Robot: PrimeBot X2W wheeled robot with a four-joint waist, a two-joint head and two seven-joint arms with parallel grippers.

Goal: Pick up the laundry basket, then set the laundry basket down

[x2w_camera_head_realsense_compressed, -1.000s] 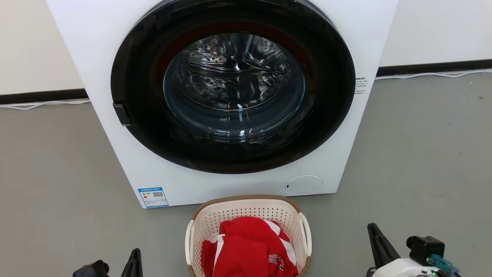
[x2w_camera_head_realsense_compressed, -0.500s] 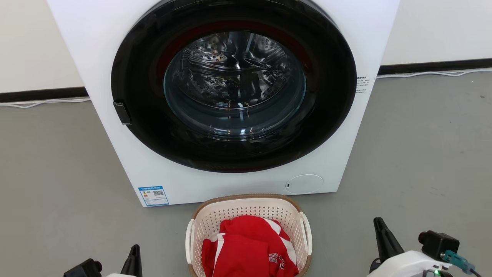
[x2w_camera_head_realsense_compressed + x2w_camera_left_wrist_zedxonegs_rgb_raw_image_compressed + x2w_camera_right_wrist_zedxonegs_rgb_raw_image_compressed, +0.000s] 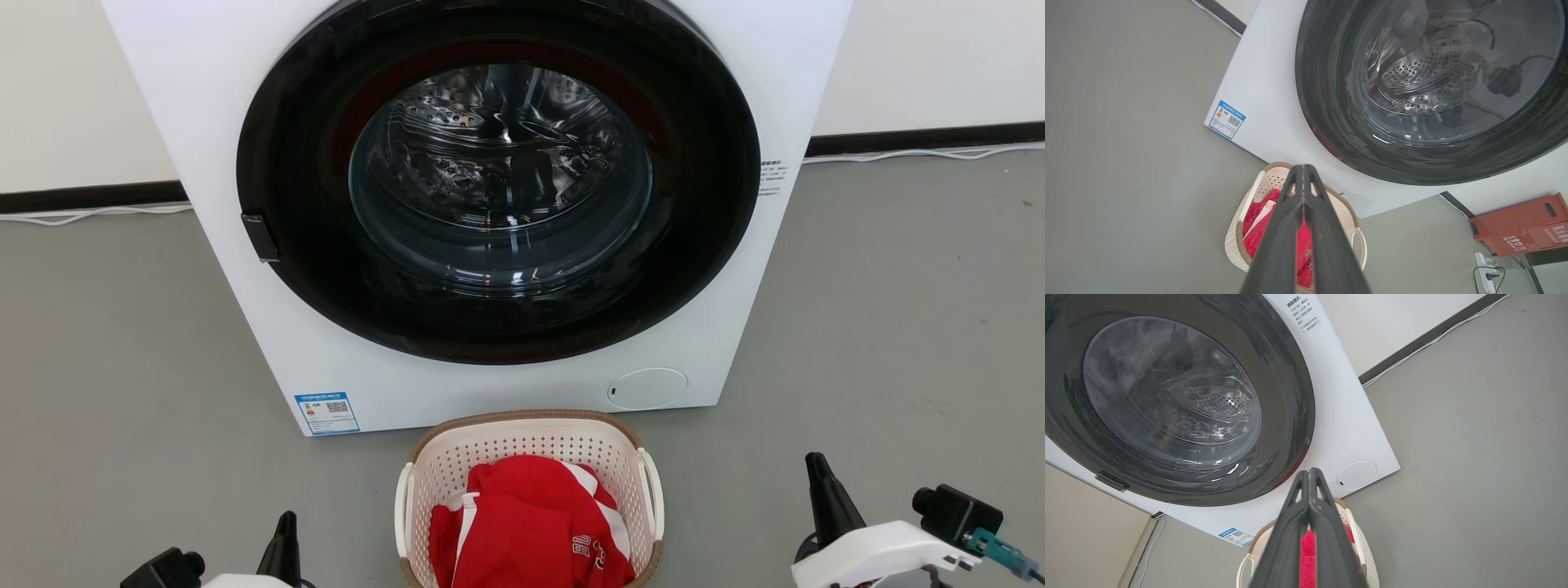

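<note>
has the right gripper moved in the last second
Yes. In the head view the right gripper has slid right, away from the basket, and a little up the view, more than the slight camera shift.

The right gripper (image 3: pixel 818 474) was a long, matte-black wedge that tapered to a blunt tip. In the right wrist view its two fingers (image 3: pixel 1284 547) were dark-grey plastic with raised ribs along their length and a thin seam between them. Behind it sat a glossy white wrist shell (image 3: pixel 873 555), a boxy black camera module (image 3: pixel 957 513) and a teal plug (image 3: pixel 998 550). The left gripper (image 3: pixel 286 527) had the same black taper, with a sliver of white left shell (image 3: pixel 245 583) and a rounded black left module (image 3: pixel 167 567) beside it.
</note>
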